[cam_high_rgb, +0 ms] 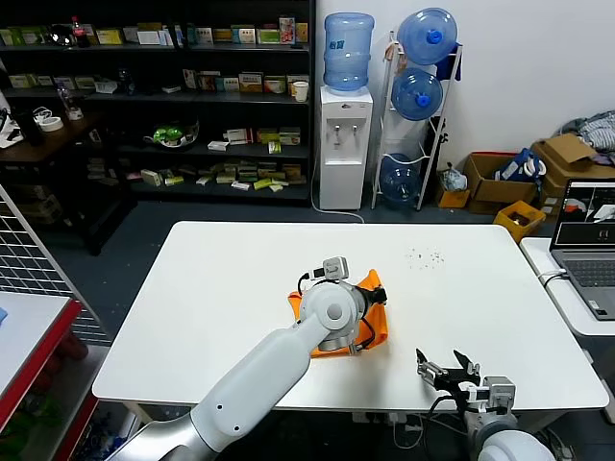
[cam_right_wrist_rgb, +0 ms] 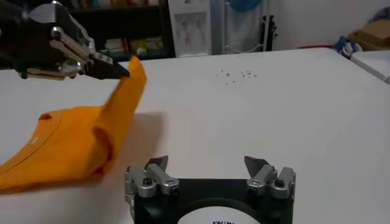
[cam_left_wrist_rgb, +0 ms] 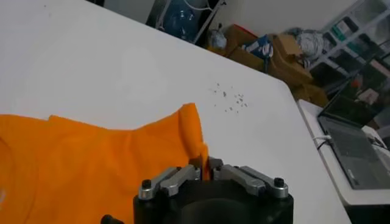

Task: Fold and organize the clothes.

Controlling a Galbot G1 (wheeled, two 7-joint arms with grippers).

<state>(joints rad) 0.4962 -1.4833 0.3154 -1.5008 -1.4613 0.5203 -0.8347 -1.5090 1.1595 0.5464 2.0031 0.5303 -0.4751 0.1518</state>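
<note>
The bright orange T-shirt point(cam_high_rgb: 375, 325) lies mostly flat near the middle of the white table point(cam_high_rgb: 211, 288), largely hidden in the head view by my left arm. My left gripper point(cam_high_rgb: 379, 293) is shut on a raised edge of the shirt, with orange fabric pinched between the fingers in the left wrist view point(cam_left_wrist_rgb: 205, 167). The right wrist view shows that edge lifted off the table by the left gripper point(cam_right_wrist_rgb: 124, 70), with the rest of the shirt point(cam_right_wrist_rgb: 67, 149) still on the surface. My right gripper point(cam_high_rgb: 448, 369) is open and empty near the table's front edge, right of the shirt; it also shows in its own view point(cam_right_wrist_rgb: 207, 163).
Small dark specks point(cam_high_rgb: 424, 257) lie on the table beyond the shirt. A laptop point(cam_high_rgb: 588, 252) sits on a side table at the right. A water dispenser point(cam_high_rgb: 345, 144), bottle rack and shelves stand behind the table.
</note>
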